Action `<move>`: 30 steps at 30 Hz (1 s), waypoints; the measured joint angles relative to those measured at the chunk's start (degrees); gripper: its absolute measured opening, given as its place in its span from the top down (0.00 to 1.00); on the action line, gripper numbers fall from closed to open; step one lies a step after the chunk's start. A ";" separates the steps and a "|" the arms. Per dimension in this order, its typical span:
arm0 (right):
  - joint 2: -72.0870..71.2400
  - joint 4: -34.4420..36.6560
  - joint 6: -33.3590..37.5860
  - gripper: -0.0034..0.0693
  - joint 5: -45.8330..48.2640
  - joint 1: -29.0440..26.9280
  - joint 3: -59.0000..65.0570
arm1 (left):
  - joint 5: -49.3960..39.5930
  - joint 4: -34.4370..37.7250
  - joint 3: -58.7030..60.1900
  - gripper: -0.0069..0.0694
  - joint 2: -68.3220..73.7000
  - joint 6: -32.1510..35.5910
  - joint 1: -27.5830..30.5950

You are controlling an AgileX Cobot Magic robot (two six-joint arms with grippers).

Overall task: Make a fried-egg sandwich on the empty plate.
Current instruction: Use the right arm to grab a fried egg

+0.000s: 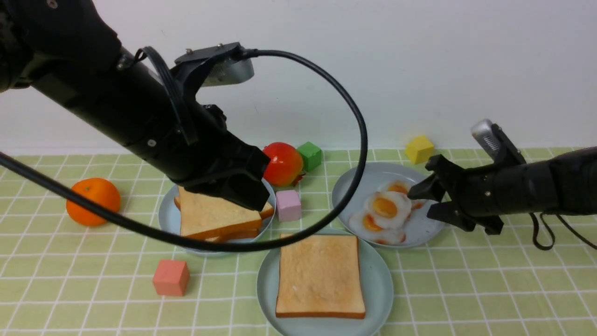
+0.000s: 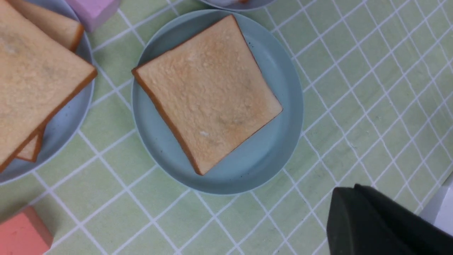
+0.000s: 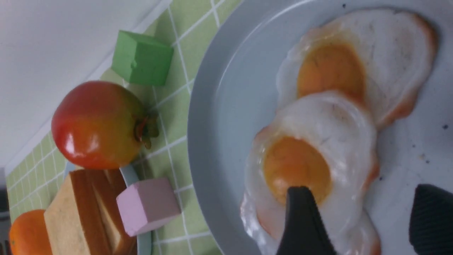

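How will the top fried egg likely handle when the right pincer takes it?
The top egg may be slick, given its glossy surface. It is probably thin and light, so edge contact could slide it. Lying across the other two eggs, it might tilt or drag them along.

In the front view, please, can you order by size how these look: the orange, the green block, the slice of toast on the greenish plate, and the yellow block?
1. Slice of toast
2. Orange
3. Green block and yellow block: they look alike in size, so I do not rank them.
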State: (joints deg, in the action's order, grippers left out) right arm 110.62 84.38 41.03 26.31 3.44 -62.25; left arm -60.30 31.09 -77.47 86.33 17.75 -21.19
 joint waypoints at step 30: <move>9.28 9.50 2.40 0.82 0.21 -0.02 -3.75 | -0.61 -1.13 0.00 0.93 0.00 -1.21 0.00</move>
State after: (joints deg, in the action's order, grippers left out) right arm 119.90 93.88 43.44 26.52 3.43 -66.00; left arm -60.92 29.96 -77.47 86.33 16.54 -21.19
